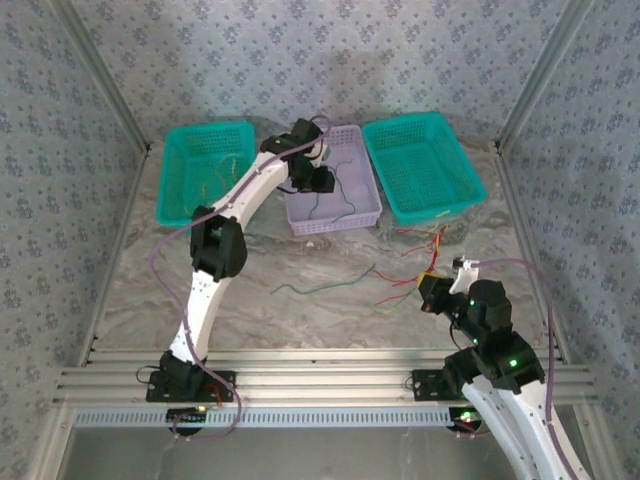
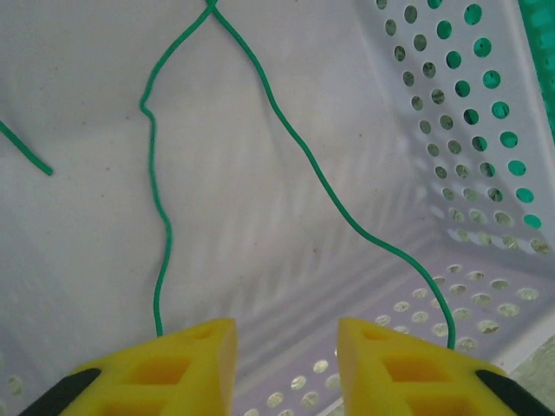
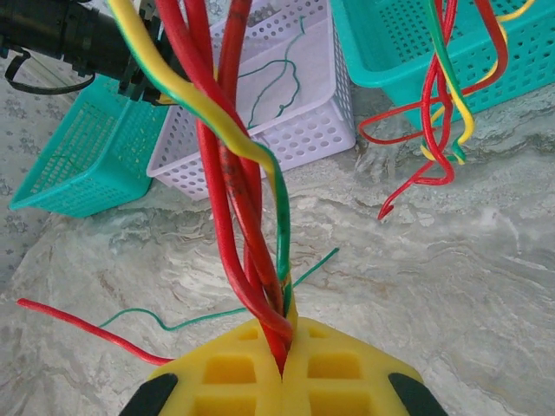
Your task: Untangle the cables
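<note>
My left gripper (image 2: 286, 355) hangs inside the lavender basket (image 2: 468, 147), its yellow fingers (image 2: 195, 364) open with nothing between them. A thin green cable (image 2: 299, 156) lies looped on the basket floor just ahead of the fingertips. In the top view that gripper (image 1: 318, 182) is over the lavender basket (image 1: 368, 205) at the back centre. My right gripper (image 3: 284, 364) is shut on a twisted bundle of red, yellow and green cables (image 3: 230, 173) lifted off the table. From above, this gripper (image 1: 436, 283) is at the right, with the tangle (image 1: 425, 250) spreading toward the baskets.
Teal baskets stand left (image 1: 178, 175) and right (image 1: 470, 180) of the lavender one. A loose green cable (image 1: 320, 285) lies on the marble table (image 1: 300, 320) at mid-centre, and a red cable end (image 3: 78, 321) lies nearby. Patterned walls enclose the table.
</note>
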{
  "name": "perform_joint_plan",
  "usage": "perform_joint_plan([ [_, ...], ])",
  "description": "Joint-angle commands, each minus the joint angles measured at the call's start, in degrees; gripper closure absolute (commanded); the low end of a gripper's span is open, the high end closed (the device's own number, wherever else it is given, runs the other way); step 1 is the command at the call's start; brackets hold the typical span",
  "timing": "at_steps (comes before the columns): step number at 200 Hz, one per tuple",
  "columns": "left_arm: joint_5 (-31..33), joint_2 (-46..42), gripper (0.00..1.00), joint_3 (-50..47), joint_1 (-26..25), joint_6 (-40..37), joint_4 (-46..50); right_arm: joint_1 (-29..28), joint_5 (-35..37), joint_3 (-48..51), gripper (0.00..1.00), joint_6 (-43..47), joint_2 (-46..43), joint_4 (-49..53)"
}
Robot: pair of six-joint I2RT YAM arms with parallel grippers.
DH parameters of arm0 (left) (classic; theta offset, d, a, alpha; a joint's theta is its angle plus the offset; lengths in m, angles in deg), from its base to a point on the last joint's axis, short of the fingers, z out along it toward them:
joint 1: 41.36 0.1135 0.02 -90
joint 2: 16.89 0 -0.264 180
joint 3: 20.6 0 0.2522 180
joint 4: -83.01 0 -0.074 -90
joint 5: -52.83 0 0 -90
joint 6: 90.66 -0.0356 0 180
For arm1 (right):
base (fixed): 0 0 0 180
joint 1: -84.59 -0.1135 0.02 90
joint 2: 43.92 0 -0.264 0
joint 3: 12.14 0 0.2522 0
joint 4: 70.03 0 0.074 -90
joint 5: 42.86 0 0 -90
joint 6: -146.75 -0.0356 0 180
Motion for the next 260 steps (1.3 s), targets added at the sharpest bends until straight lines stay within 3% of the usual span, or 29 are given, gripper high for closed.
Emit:
perform_joint_plan([
  [1, 1.8, -4.8, 0.56, 0.7, -1.5, -1.2, 3.6, 0.3, -1.1, -1.8, 1.00, -0.9, -0.9, 0.8],
  [24, 3.0, -14.8, 0.41, -8.0, -3.5, -1.3, -1.4, 0.3, -1.0, -1.8, 1.00, -0.6, -0.9, 0.6],
  [60, 5.6, -28.7, 0.36, -21.5, -6.3, 0.7, -6.0, 0.3, -0.3, -1.3, 1.00, -0.2, -0.9, 0.2],
  [87, 7.0, -39.4, 0.34, -37.0, -7.9, 3.4, -11.7, 0.4, -0.9, -0.3, 1.00, -0.3, -0.7, -0.6],
  [127, 8.9, -48.9, 0.32, -53.5, -9.2, 7.5, -14.9, 0.4, -0.9, 0.2, 1.00, 0.1, 0.8, -2.0],
  [189, 13.1, -55.1, 0.27, -71.0, -10.3, 12.5, -16.9, 0.5, -1.2, 0.2, 1.00, 0.7, 2.5, -3.4],
  [205, 14.1, -55.6, 0.20, -74.5, -10.3, 13.1, -18.5, 0.4, -1.2, 0.1, 1.00, 0.8, 2.6, -3.3],
  [260, 16.4, -54.3, 0.15, -80.3, -10.4, 13.2, -20.4, 0.6, -1.5, -0.1, 1.00, 1.0, 3.3, -3.2],
])
